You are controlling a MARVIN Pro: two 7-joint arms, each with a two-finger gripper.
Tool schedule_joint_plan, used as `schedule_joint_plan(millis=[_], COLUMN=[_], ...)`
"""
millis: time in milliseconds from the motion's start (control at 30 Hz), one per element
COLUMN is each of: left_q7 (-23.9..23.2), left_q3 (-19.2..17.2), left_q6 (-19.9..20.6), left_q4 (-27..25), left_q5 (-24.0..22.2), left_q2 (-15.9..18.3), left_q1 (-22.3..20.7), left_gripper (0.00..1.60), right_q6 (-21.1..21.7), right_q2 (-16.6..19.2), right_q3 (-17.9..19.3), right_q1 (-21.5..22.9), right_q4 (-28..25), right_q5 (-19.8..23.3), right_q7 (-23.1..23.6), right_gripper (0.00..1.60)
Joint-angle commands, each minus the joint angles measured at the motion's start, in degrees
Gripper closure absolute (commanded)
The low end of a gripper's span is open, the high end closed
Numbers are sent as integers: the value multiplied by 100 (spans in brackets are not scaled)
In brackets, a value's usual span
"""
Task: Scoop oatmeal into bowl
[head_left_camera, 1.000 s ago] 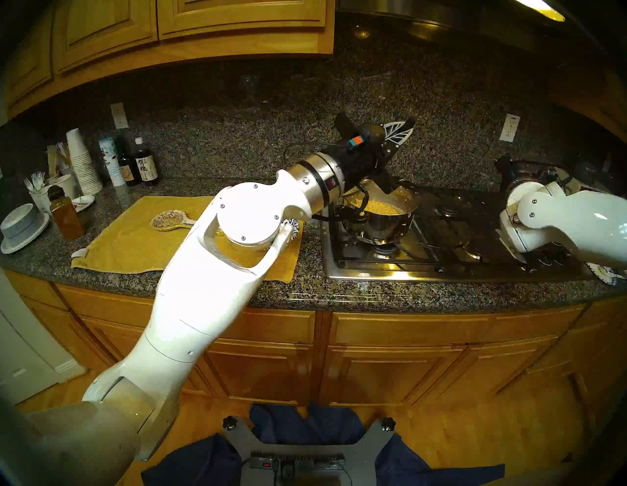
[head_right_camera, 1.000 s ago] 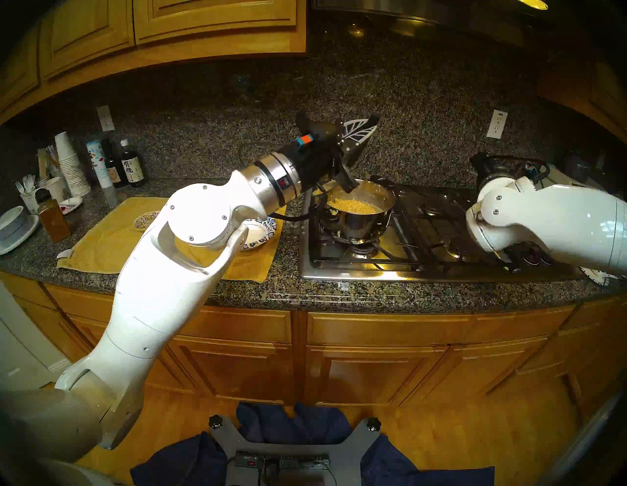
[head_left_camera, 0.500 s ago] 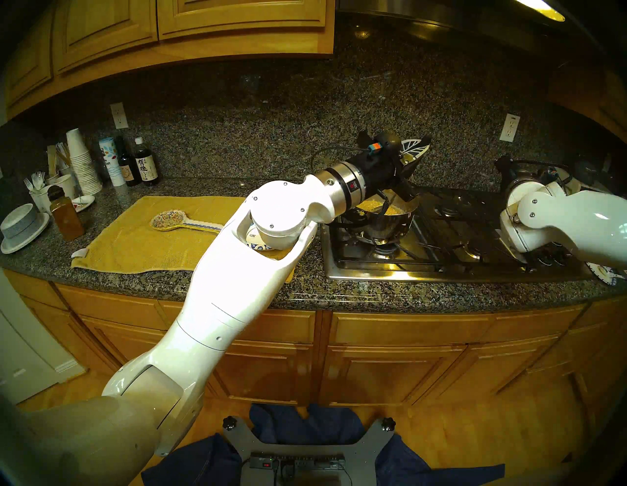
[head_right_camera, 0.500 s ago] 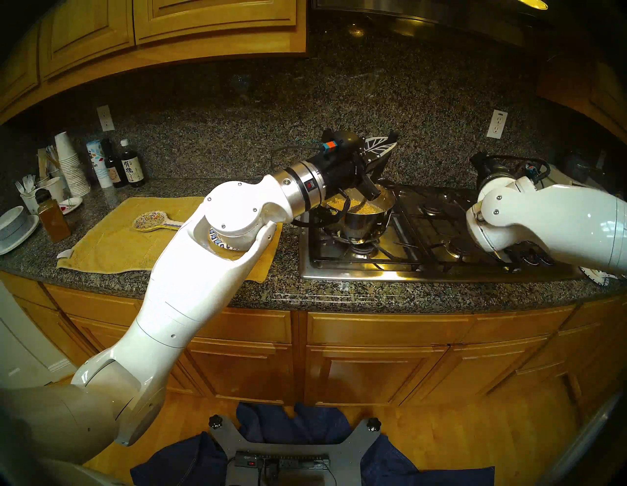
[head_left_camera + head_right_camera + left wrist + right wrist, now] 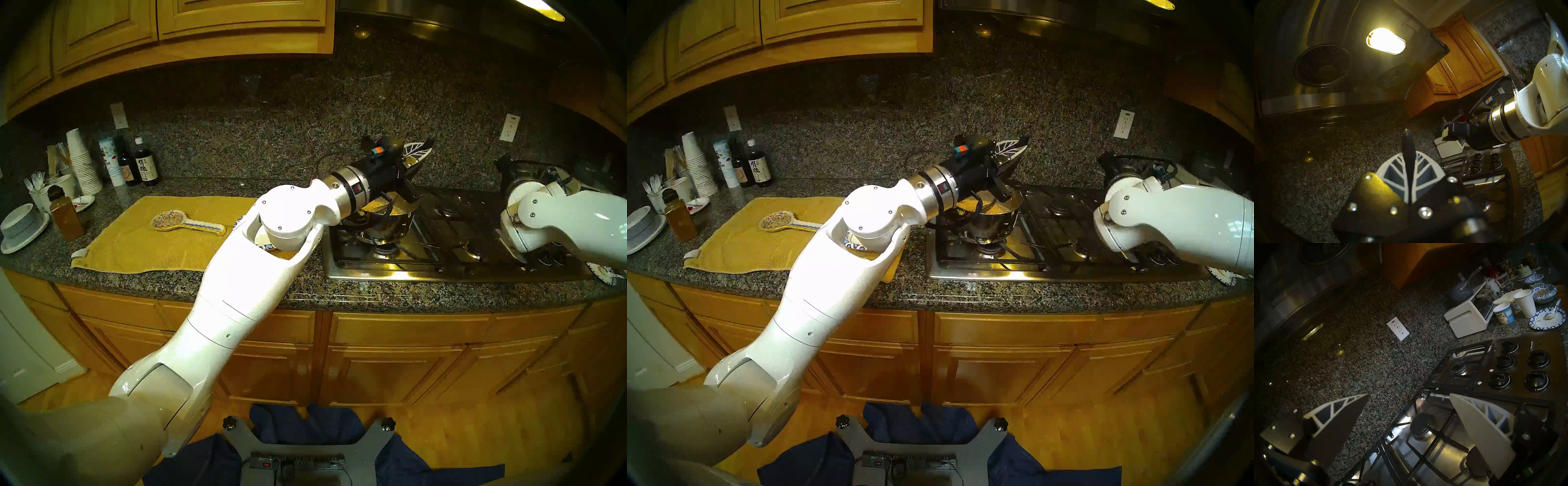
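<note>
Left gripper (image 5: 415, 159) swung right, lower over pot (image 5: 390, 224), pinching black ladle handle (image 5: 1407, 152). Oatmeal (image 5: 969, 204) in pot; bowl (image 5: 852, 242) mostly hidden under arm. Dip likely next. Right gripper (image 5: 1408, 414) spread, empty.

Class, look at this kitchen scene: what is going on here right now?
A two-armed robot is serving oatmeal from a steel pot on the gas stove. Its left pincer is shut on a dark utensil handle that slants down into the pot. The blue-and-white paper bowl sits on the yellow towel beside the stove, mostly hidden under the left arm. The right pincer hangs open and empty over the stove's right side.
</note>
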Motion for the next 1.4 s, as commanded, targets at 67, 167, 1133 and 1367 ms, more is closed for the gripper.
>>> schedule_joint_plan(millis=[67,167,1133,1367], left_q7=[128,182,317,80], left_q3=[46,94,592,139], left_q6=[-96,-123,529,538], left_q4=[55,139,-3,-509], left_q5=[176,284,1413,1226], left_q2=[77,102,243,404], left_q1=[121,201,-63,-341], left_gripper=[160,160,0,0], right_q6=[-9,-10,-26,-34], right_q2=[-9,-11,-32,-52], right_q3=[111,107,85,82], right_q1=[212,216,224,199], right_q4=[-4,-4,1,11], right_q5=[-91,-89,-59,-32], right_q7=[70,72,83,73], right_gripper=[0,0,0,0])
